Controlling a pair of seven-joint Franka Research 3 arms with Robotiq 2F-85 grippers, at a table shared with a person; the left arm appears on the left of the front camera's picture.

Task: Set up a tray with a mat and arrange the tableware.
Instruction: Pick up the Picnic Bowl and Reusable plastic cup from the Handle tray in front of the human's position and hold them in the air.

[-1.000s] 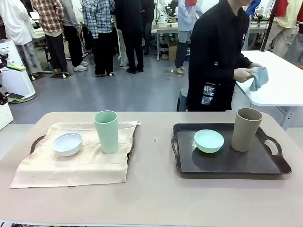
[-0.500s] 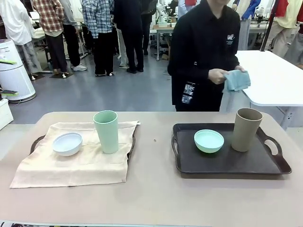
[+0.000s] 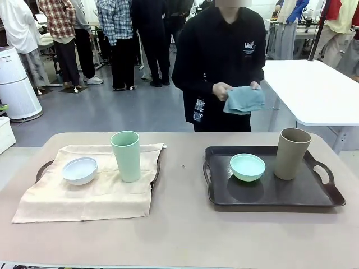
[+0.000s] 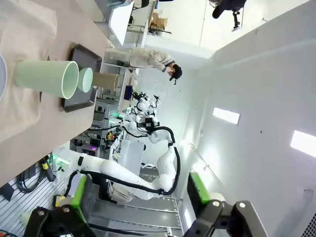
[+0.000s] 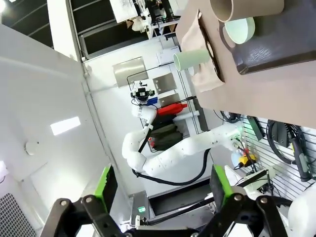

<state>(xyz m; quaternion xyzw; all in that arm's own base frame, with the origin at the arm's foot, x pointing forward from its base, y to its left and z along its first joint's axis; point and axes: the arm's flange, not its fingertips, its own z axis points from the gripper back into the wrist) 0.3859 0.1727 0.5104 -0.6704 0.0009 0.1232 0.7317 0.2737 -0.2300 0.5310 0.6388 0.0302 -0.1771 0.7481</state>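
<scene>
On the left, a dark tray (image 3: 44,168) lies under a beige mat (image 3: 90,193); a white bowl (image 3: 79,170) and a pale green cup (image 3: 126,156) stand on the mat. The right dark tray (image 3: 269,193) is bare and carries a mint bowl (image 3: 247,167) and a tan cup (image 3: 292,153). Beyond the far edge a person holds a folded blue-grey cloth (image 3: 244,100) in both hands. My left gripper (image 4: 140,197) is open and holds nothing, off the table's side, facing the green cup (image 4: 44,76). Likewise my right gripper (image 5: 163,190) is open and holds nothing, with the tan cup (image 5: 247,7) and mint bowl (image 5: 240,29) far off.
A white table (image 3: 320,95) stands behind at the right. Several people stand in the background at the left. The tabletop (image 3: 179,224) has free room between the two trays and along the front edge.
The person has walked left from the white side table to the middle of the far edge, carrying the blue-grey cloth. Nothing on the table has moved.
</scene>
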